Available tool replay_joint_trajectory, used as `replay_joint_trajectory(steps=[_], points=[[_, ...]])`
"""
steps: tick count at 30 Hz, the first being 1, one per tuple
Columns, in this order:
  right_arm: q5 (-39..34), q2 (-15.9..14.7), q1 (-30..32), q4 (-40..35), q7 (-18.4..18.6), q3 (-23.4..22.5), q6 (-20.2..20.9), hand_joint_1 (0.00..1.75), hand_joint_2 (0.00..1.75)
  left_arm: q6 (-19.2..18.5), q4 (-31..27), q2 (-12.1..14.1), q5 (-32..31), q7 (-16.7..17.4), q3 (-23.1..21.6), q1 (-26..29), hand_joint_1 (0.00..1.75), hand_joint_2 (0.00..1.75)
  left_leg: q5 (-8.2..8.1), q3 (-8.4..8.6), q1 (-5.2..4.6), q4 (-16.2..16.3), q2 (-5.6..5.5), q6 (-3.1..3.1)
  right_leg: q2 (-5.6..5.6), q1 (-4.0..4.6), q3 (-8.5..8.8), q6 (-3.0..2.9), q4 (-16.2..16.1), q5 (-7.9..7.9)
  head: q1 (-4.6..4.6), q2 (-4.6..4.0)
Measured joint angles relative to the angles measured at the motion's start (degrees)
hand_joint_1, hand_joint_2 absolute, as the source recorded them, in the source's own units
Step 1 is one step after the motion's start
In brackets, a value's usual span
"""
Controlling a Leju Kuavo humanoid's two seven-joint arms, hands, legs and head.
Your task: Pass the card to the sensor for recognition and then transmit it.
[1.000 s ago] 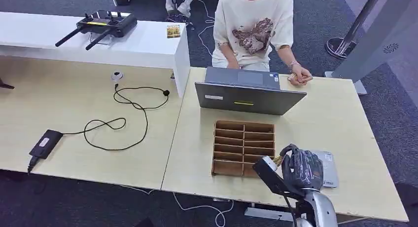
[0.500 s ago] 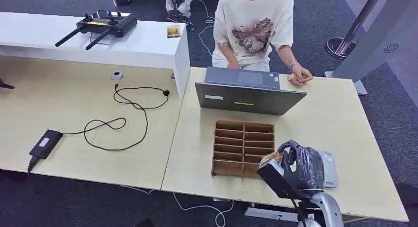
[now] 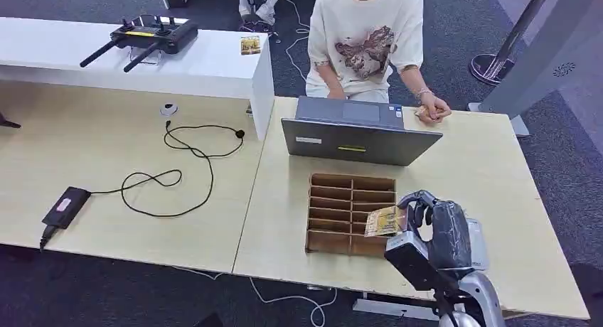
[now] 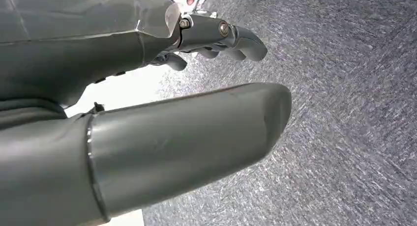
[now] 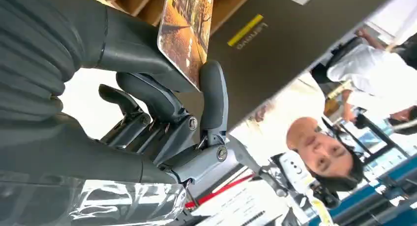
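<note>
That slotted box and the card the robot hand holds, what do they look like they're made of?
The slotted box looks like brown corrugated cardboard: matte, with thin flat dividers. The card in the right robot hand seems glossy printed paper or plastic; its yellowish picture catches light in the right wrist view. Which of the two, I cannot tell.

At least two cards, one laptop (image 3: 359,138), one divided box (image 3: 341,206), two tables (image 3: 107,185).
</note>
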Motion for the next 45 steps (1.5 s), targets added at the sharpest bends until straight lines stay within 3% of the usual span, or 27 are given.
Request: replay_joint_trajectory(steps=[5, 18, 33, 45], points=[[-3.1, 0.0, -2.4, -0.4, -1.8, 0.4, -0.3, 1.75, 1.75, -0.1, 0.0, -0.2, -0.2, -0.4, 0.0, -0.2, 0.00, 0.00, 0.00, 0.00, 0.00, 0.0, 0.01, 0.00, 0.01, 0.00, 0.00, -0.01, 0.0, 0.01, 0.00, 0.00], [-3.6, 0.0, -16.8, 3.7, 6.0, 1.2, -7.3, 1.75, 1.75, -0.1, 0.0, -0.6, -0.9, -0.4, 0.0, -0.7, 0.00, 0.00, 0.07, 0.01, 0.00, 0.0, 0.10, 0.02, 0.07, 0.00, -0.01, -0.08, 0.1, 0.12, 0.00, 0.00], [-6.2, 0.0, -42.2, 28.8, 13.1, 0.2, -15.3, 1.75, 1.75, 0.1, 0.0, -0.7, -1.3, -0.5, 0.0, -0.9, 0.00, 0.00, 0.15, 0.01, 0.00, 0.0, 0.10, 0.03, 0.09, 0.00, -0.03, -0.06, 0.1, 0.22, -0.02, 0.00], [-1.7, 0.0, -56.3, 48.0, 20.7, -0.3, -20.1, 1.75, 1.75, 0.4, 0.0, -0.8, -1.3, -0.5, 0.0, -1.0, 0.00, 0.00, 0.15, 0.01, 0.00, 0.0, 0.10, 0.03, 0.09, 0.00, -0.03, -0.06, 0.1, 0.22, 0.00, 0.00]])
